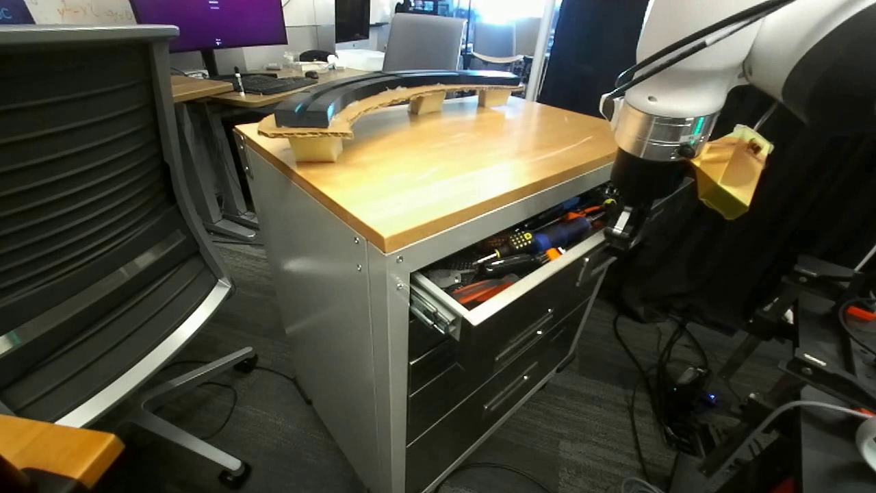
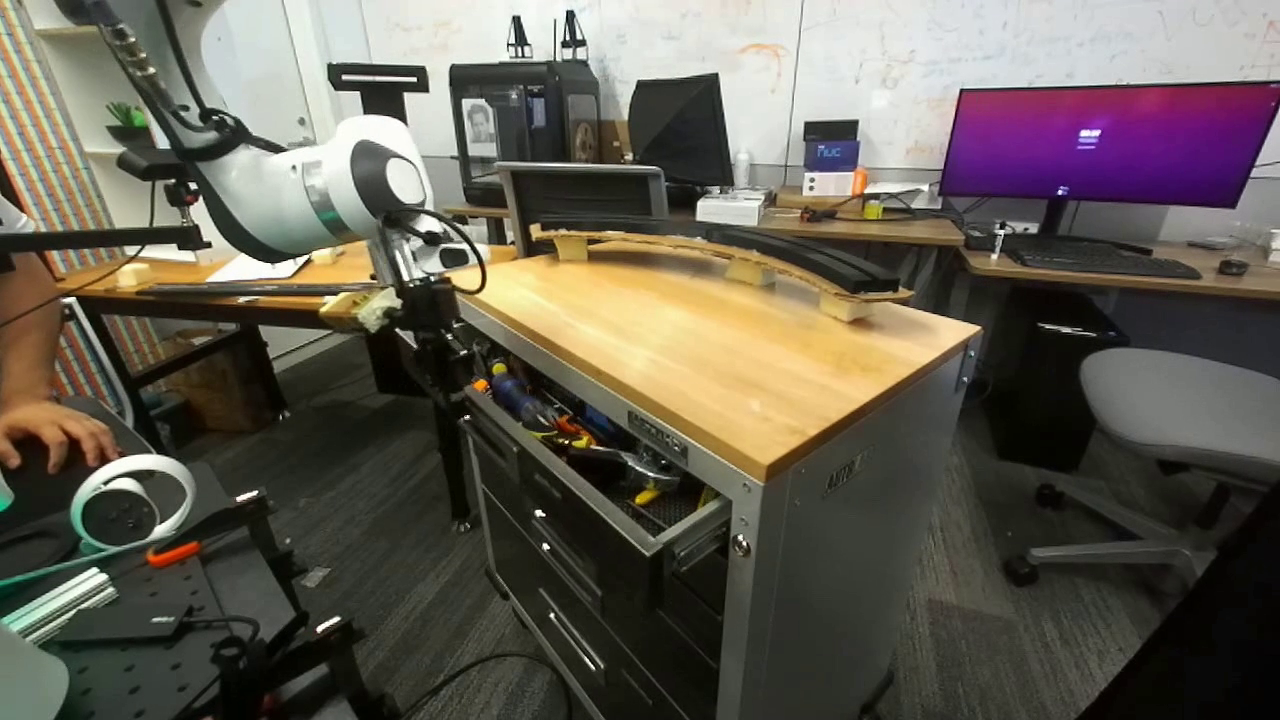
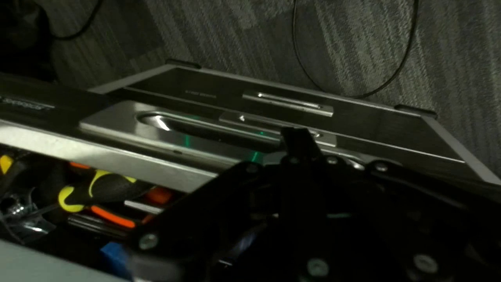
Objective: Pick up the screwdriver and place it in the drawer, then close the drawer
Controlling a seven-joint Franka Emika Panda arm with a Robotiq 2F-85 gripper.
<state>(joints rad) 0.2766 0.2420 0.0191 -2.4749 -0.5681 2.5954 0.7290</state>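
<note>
Since the clenched, seemingly empty gripper [image 3: 297, 143] is poised beside the handle [image 3: 191, 139] of the partly open drawer [image 3: 101, 152], the closing step seems in hand, and a steady inward push is called for. Inside, the probable screwdriver [image 3: 109, 190] is shown clearly in an exterior view, as is the bared near-left slide [image 1: 432, 309].

Both exterior views stand back and look down at the cabinet [image 1: 321, 274] from opposite front corners; both see its wooden top [image 2: 690, 350] and the drawer [image 1: 547, 291]; the wrist view is very close, looking down past the drawer's front [image 3: 172, 143] to the floor [image 3: 250, 43].
</note>
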